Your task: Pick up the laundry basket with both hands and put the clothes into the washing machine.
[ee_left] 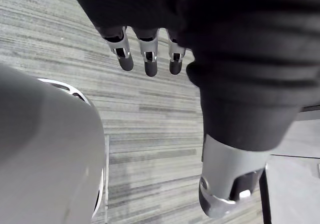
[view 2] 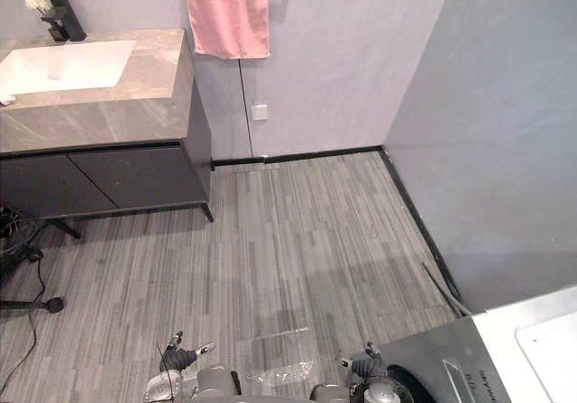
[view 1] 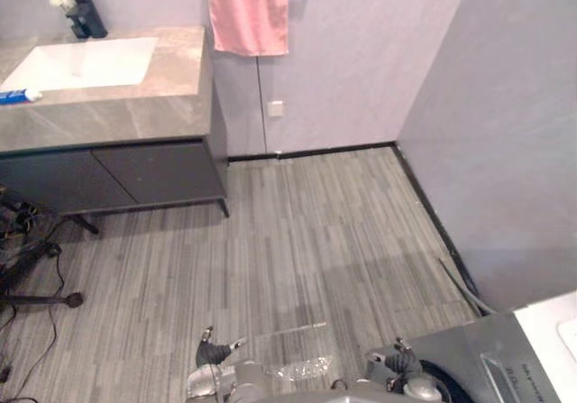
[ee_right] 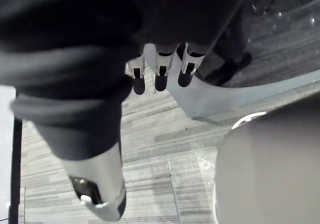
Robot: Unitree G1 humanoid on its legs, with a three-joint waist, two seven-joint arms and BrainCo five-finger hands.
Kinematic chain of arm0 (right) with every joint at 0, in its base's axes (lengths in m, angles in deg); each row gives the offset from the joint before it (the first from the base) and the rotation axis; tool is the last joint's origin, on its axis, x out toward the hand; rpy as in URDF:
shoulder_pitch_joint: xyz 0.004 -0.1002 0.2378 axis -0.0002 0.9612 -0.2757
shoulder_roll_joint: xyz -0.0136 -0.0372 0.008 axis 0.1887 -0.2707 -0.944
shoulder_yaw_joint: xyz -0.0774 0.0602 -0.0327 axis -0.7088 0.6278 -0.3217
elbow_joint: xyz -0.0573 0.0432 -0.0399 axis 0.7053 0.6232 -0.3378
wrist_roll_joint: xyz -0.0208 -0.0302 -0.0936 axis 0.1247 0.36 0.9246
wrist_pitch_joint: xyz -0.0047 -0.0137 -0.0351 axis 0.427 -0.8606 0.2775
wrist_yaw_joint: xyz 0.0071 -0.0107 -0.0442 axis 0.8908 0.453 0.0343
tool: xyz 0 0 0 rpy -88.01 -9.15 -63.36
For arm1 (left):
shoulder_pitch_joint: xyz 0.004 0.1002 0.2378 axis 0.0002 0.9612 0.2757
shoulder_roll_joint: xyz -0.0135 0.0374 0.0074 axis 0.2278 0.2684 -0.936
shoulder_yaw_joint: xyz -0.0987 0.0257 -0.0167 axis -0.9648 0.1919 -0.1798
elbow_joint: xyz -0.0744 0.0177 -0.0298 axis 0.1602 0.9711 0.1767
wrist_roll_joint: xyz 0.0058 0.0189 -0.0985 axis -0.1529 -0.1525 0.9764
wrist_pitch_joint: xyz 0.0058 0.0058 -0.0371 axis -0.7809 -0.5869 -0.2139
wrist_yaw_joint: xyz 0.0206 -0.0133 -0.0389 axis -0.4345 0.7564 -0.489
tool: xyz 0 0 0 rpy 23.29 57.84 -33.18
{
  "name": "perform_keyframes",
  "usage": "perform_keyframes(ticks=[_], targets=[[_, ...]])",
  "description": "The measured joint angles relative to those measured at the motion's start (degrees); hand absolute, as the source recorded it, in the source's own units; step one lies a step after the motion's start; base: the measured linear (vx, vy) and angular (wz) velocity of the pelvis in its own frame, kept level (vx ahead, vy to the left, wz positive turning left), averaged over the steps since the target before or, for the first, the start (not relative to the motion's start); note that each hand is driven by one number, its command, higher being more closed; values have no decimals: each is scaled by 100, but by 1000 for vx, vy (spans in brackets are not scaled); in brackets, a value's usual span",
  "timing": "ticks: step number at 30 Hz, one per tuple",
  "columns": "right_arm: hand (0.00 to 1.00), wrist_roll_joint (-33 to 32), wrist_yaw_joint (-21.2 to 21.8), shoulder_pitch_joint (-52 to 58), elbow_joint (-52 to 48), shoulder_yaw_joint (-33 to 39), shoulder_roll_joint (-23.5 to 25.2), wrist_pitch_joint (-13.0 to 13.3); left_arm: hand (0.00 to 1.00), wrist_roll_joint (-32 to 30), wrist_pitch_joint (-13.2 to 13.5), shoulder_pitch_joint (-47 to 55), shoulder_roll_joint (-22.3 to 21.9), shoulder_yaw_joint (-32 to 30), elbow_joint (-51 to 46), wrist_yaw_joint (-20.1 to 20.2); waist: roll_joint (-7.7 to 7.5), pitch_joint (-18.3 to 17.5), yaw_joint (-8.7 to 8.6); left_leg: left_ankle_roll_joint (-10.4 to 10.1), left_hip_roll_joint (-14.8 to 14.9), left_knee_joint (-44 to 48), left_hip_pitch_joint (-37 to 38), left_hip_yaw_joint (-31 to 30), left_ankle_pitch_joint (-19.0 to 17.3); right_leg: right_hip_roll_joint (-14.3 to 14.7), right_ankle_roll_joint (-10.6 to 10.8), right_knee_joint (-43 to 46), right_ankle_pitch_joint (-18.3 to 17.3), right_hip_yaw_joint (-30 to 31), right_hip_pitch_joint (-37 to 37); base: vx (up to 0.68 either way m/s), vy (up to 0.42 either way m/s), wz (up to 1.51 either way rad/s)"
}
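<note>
1. Left robot hand (view 1: 215,355) and right robot hand (view 1: 402,362) sit low at the near edge, well apart. Both have their fingers straight and spread, and neither holds anything. The wrist views agree: left fingers (ee_left: 149,58) and right fingers (ee_right: 161,73) hang over bare floor (view 1: 297,241).
2. Laundry basket: cannot be made out for certain. A clear glossy thing (view 1: 302,368) lies between the robot hands at the near edge. It may be part of the basket, but it is cut off and too faint to tell. No clothes can be identified.
3. Washing machine (view 1: 491,349) is at the near right, just beside the right robot hand. It is cropped, so whether the door is open cannot be told.
4. Step, as a judgement: empty robot hands either side of that clear thing fit a reach for the basket equally well as a release after loading. The pictures don't settle which.
5. A person's shoes (ee_right: 225,71) beyond the right fingers are most likely a reflection in the washing machine's door.
6. Far left are the sink bench (view 1: 108,105) and a pink towel (view 1: 249,11), both away from the work.
</note>
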Motion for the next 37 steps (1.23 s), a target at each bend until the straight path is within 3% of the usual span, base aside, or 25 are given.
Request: perform_keyframes(ticks=[1, 4, 7, 10, 24, 37], targets=[[0, -43, 15, -4, 74, -20, 74, -5, 0, 0, 5, -17, 67, 40, 29, -6, -144, -30, -16, 43, -241, -302, 103, 6, 113, -124, 79, -231, 61, 87, 12, 71, 224, 10], [0, -54, 13, 14, 203, -16, 166, 4, 0, -14, 6, 33, 272, 102, 57, -8, -309, -109, -30, 162, -648, -1013, 394, 12, 451, -375, 193, -569, 210, 161, 162, 19, 140, 20], [0, -60, 16, 4, 241, -13, 165, 11, 0, -13, 7, 108, 378, 113, 188, -5, -352, -185, -134, 206, -904, -1968, 818, 30, 959, -471, 212, -614, 218, 212, 158, -63, 50, 6], [0, -53, 22, -7, 241, -18, 104, 11, 0, -2, 2, 162, 435, 235, 265, -3, -218, -250, -155, 216, -922, -2654, 1010, 24, 1360, -400, 220, -630, 224, 255, 29, -104, 1, -5], [0, -42, 118, -155, 465, -281, 31, -4, 0, 51, 16, 153, 513, 317, 494, 5, -233, -314, -154, 219, -979, -2685, 1019, 113, 1358, -395, 268, -890, 472, 463, 79, -24, 16, -4], [0, 16, 141, -231, 643, -309, -15, -34, 0, 110, -10, 199, 578, 314, 759, 6, -201, -339, -145, 219, -1014, -2687, 1071, -3, 1337, -422, 241, -1012, 469, 344, 261, -6, 6, 4]])
